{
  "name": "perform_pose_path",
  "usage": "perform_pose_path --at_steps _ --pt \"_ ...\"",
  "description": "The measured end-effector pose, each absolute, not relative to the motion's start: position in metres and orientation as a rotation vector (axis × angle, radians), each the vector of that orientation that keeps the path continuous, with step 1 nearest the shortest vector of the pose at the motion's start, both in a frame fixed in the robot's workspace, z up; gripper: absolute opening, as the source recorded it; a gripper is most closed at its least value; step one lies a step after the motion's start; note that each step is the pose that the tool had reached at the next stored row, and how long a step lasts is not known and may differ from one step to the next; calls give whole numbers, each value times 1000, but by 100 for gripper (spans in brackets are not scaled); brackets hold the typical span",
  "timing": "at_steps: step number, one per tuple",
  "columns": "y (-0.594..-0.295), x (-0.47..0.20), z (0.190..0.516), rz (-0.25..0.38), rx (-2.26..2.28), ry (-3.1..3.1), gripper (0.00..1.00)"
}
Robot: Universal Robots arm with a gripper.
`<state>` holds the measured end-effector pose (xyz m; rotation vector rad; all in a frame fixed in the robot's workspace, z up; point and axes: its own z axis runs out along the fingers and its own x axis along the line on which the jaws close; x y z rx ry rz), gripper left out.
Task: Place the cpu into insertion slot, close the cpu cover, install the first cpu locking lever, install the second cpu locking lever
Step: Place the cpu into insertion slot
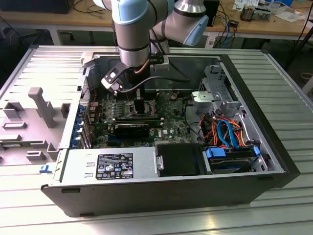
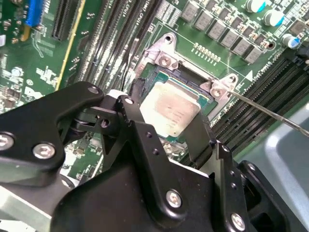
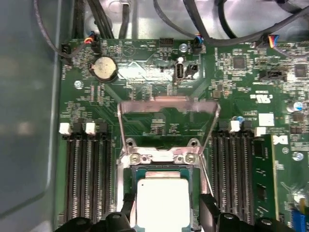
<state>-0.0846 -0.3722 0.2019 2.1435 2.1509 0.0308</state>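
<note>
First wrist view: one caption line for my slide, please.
Gripper flanks the cpu at the insertion slot; cpu cover stands open.

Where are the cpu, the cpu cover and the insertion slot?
cpu (image 3: pixel 163 205): first wrist view, middle of its pale top face.
cpu cover (image 3: pixel 169 104): first wrist view, silver bar at its swung-open end.
insertion slot (image 2: pixel 166 59): second wrist view, silver corner bracket of its rim.

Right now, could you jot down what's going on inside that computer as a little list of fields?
Place: open computer case with a green board inside
Arm: gripper low over the socket
Chip: pale square chip at the socket, right by the gripper
Cover: metal cover frame flipped up, not closed
Lever: thin rod sticking out from the socket's corner
</note>
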Motion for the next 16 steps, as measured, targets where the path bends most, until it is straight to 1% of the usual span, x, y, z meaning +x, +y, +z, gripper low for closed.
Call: perform_pose_path --at_steps 5,8,16 --pt "-372 -84 203 34 2145 2153 62" --pt "-372 -84 202 73 2164 2168 62" --pt "-372 -84 200 75 2165 2169 62"
